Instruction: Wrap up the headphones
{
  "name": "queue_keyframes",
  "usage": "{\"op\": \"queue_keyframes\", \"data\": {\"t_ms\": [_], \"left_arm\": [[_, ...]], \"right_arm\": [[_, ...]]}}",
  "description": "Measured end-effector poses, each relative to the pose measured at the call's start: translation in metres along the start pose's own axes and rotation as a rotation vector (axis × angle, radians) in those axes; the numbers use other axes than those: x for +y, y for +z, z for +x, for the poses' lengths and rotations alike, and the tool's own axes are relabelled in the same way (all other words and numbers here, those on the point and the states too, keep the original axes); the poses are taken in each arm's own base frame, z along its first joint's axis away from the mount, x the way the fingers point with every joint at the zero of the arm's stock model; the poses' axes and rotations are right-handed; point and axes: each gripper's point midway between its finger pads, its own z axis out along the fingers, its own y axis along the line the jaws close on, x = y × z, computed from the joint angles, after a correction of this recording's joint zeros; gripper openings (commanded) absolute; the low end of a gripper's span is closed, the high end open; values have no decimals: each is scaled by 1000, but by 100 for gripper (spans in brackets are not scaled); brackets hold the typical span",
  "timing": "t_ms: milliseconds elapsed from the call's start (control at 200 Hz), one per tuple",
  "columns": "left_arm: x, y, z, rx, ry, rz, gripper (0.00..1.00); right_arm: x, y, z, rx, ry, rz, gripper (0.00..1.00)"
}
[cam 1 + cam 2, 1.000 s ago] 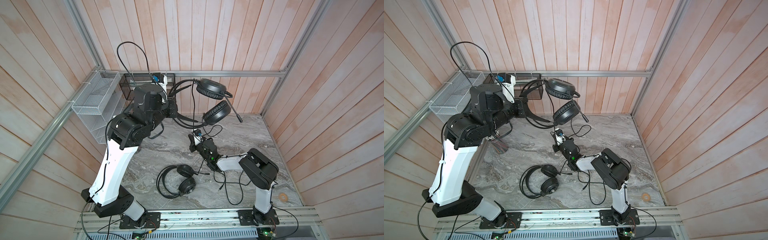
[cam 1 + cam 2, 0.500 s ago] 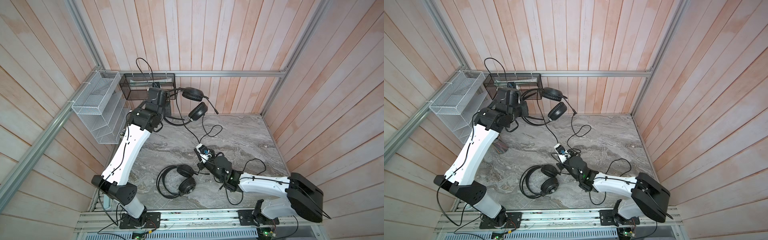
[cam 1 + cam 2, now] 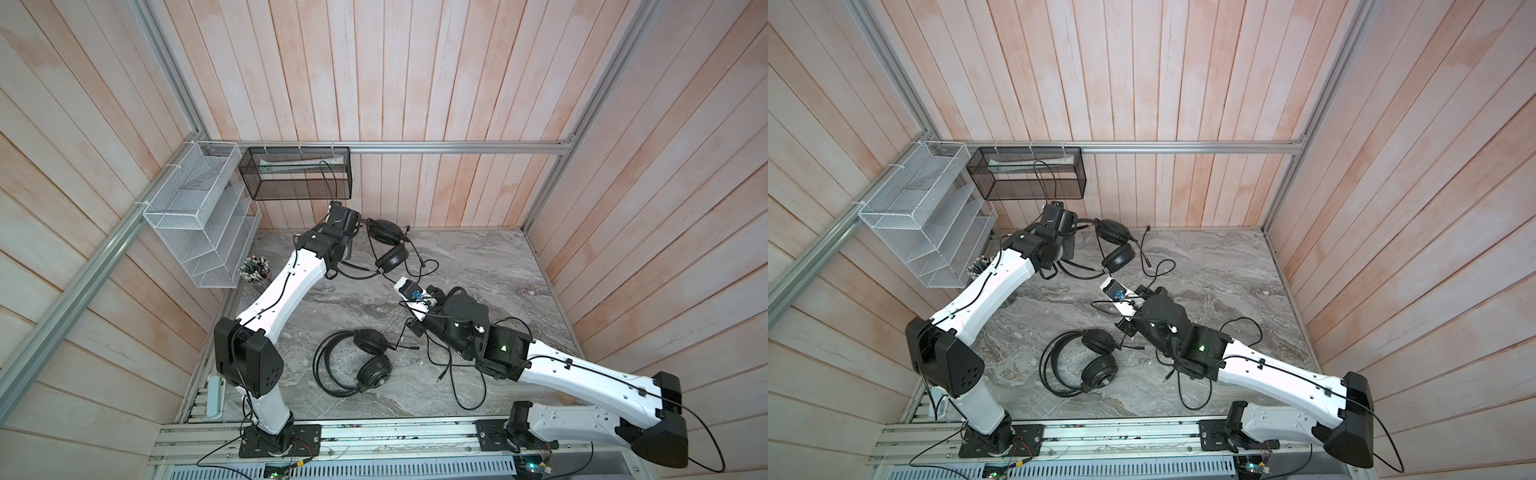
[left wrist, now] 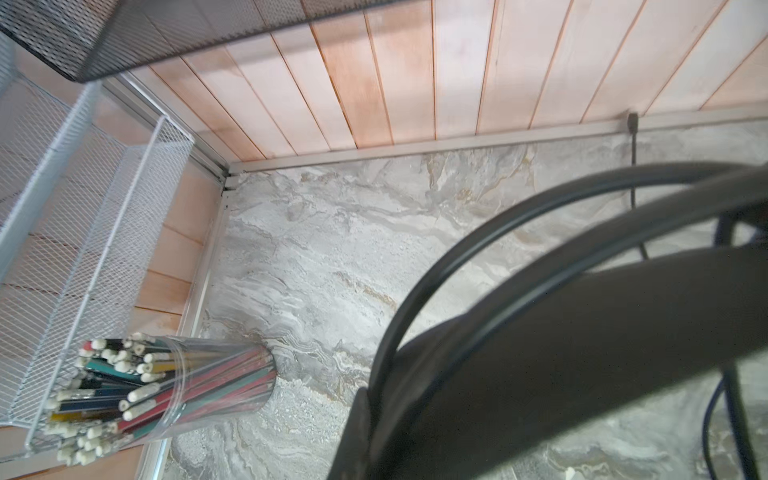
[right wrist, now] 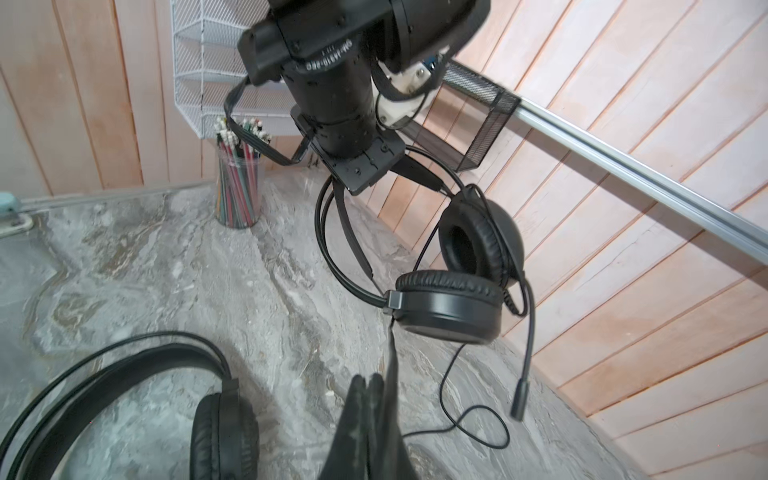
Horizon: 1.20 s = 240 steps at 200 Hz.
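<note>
One pair of black headphones point(image 3: 385, 245) hangs just above the back of the marble table. My left gripper point(image 3: 351, 248) is shut on its thin headband point(image 5: 332, 232); its earcups point(image 5: 453, 303) and boom mic point(image 5: 527, 357) dangle below. The cable point(image 5: 390, 349) runs taut from the lower earcup to my right gripper point(image 5: 370, 384), which is shut on it a short way off. A slack loop point(image 5: 478, 428) of it lies on the table. A second pair of headphones point(image 3: 365, 365) lies flat at the front middle, beside my right arm.
A clear cup of pencils point(image 3: 254, 270) stands at the back left under a white wire rack point(image 3: 195, 224). A black mesh basket point(image 3: 297, 174) hangs on the back wall. Loose black cable point(image 3: 469, 386) lies under my right arm. Wooden walls close three sides.
My left arm has swung down and back, lowering the held headphones from high up to just above the table's rear. My right arm has risen, still holding the cable.
</note>
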Motion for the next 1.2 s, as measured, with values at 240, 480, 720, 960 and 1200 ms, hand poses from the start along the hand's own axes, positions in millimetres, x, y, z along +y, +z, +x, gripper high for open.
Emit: {"op": "queue_keyframes", "data": {"t_ms": [240, 480, 720, 960, 1200], "left_arm": [[11, 6, 20, 60, -112, 86, 0], [60, -40, -24, -78, -475, 312, 0], [56, -47, -32, -91, -539, 395, 0], [49, -6, 1, 21, -486, 302, 0], [16, -2, 24, 60, -325, 245, 0]], "right_arm": [[26, 16, 58, 153, -55, -61, 0], [51, 23, 93, 193, -9, -131, 0], [82, 16, 79, 144, 8, -244, 0], [86, -8, 23, 58, -24, -280, 0], [59, -29, -17, 33, -96, -241, 0]]}}
